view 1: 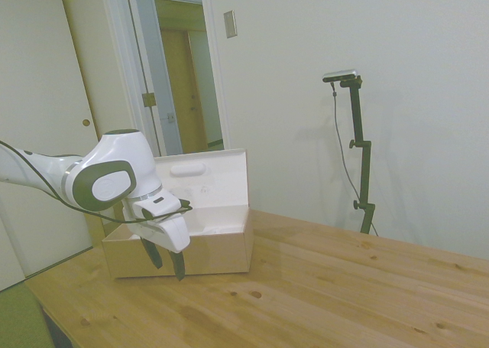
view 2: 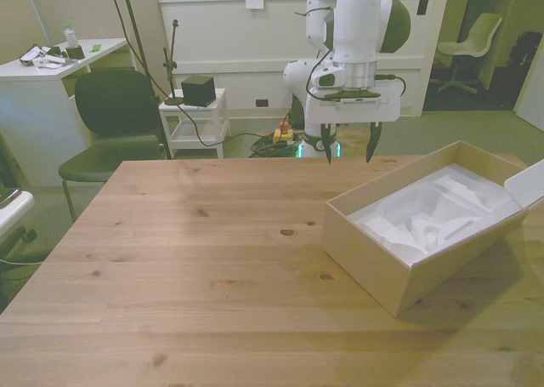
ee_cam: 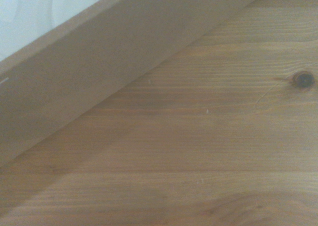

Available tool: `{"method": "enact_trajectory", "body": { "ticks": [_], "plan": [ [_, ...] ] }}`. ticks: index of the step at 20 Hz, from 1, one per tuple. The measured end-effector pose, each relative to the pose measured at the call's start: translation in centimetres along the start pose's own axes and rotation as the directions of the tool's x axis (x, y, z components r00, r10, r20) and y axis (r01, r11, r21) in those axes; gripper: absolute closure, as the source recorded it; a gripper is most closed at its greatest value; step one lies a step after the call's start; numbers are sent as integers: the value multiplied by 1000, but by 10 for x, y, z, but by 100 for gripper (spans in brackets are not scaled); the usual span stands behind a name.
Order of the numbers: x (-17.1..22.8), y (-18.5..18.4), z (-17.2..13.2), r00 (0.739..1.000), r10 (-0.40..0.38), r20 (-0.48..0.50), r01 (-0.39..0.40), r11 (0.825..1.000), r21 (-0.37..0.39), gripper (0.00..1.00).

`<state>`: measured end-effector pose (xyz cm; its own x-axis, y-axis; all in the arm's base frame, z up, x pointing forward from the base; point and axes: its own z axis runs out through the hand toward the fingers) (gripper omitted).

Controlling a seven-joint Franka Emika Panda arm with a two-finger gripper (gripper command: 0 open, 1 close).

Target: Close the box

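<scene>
On the table (view 2: 204, 234), the open pincer (view 2: 349, 155) hovers beside the box (view 2: 399, 259), lid cropped.

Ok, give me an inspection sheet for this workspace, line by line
Surface: wooden table, knots visible, no spills.
Job's things: box open on the front view's right; lid standing upright; white moulded insert inside.
Clutter: nothing seen on the table.
Grippers: gripper open, empty, hanging above the table near the box, touching nothing.
Cables: black cable looped along the arm.
Surroundings: dark chair, white desk and small white cart behind the table in the front view; door and wall in the side view.
</scene>
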<state>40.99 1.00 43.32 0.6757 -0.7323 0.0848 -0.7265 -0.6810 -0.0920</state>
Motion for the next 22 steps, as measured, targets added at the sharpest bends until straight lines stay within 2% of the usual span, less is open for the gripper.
{"method": "enact_trajectory", "body": {
  "ticks": [4, 12, 17, 22],
  "plan": [
    [-4, -4, -5, 1000, -14, -6, 14, 1000, 8, 0],
    [-23, -35, -81, 994, -84, -77, 90, 992, 84, 0],
    [-44, -71, -140, 978, -153, -139, 173, 974, 146, 0],
    [-58, -106, -181, 952, -217, -215, 258, 948, 185, 0]
  ]
}}
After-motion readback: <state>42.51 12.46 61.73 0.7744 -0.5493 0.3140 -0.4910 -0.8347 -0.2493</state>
